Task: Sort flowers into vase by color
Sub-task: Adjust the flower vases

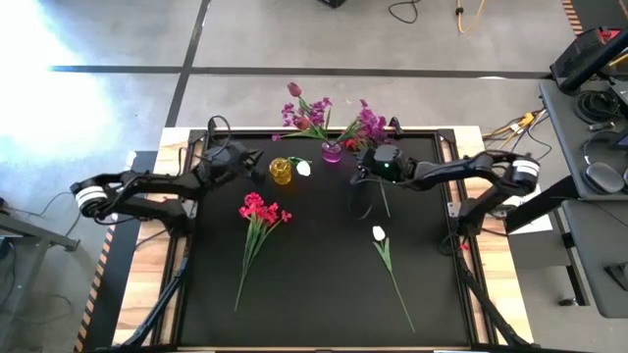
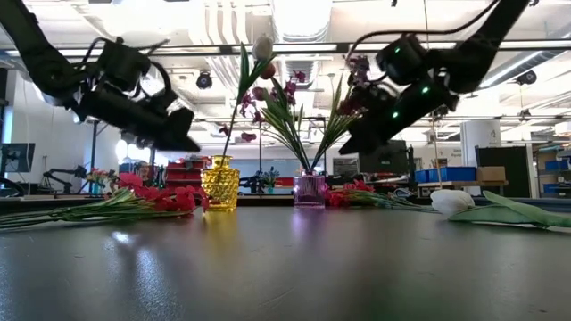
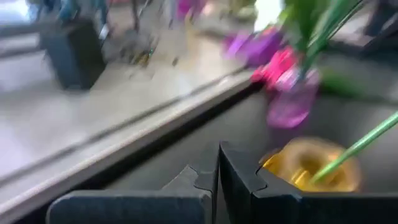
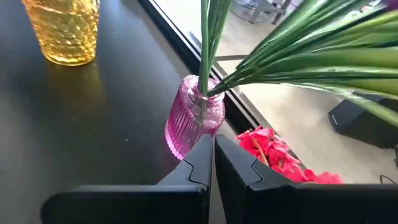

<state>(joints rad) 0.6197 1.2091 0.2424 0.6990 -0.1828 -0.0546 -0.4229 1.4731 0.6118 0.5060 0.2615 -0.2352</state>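
Note:
A yellow vase holds one white flower. A pink vase near the table's far edge holds several purple flowers. A red-pink spray lies flat on the table, left of the middle. A white tulip lies flat at the right. More red blooms lie beside the pink vase. My left gripper hovers shut just left of the yellow vase. My right gripper hovers shut just right of the pink vase. Neither holds anything.
A thin green stem lies on the table below my right gripper. The near half of the black table holds only the long stems of the red-pink spray and of the white tulip. Beyond the far edge is bare floor.

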